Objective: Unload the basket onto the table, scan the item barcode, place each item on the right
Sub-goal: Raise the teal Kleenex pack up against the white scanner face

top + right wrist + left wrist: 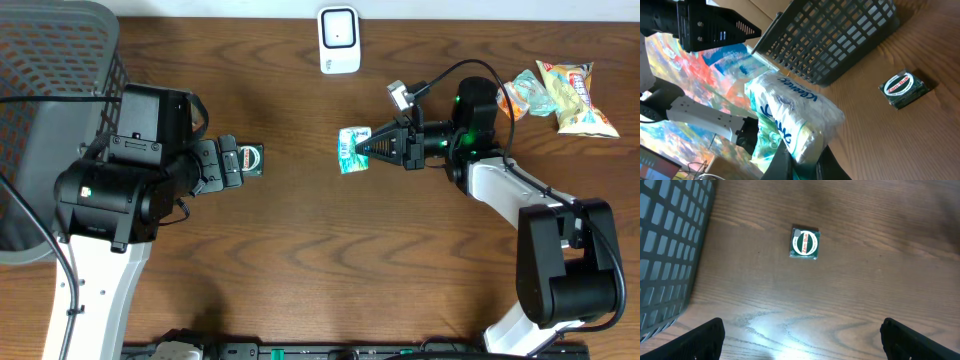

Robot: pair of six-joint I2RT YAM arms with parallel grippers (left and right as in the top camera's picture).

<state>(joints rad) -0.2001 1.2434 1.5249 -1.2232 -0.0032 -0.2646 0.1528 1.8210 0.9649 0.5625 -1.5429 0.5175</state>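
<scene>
My right gripper (pixel 372 148) is shut on a green and white tissue pack (pixel 352 150), held high above the middle of the table. In the right wrist view the pack (pixel 790 115) sticks out from between the fingers of that gripper (pixel 802 162), its blue lettering up; no barcode shows. A white scanner (pixel 339 40) stands at the table's far edge, beyond the pack. My left gripper (pixel 232 163) is open and empty. In the left wrist view its fingers (pixel 705 340) stand wide apart over bare wood.
A small green Zam-Buk box (pixel 252 160) (pixel 804 244) (pixel 903 89) lies just in front of the left gripper. A dark mesh basket (pixel 50 60) (pixel 665 255) (pixel 840 35) fills the far left. Two snack packets (pixel 570 95) lie at the far right.
</scene>
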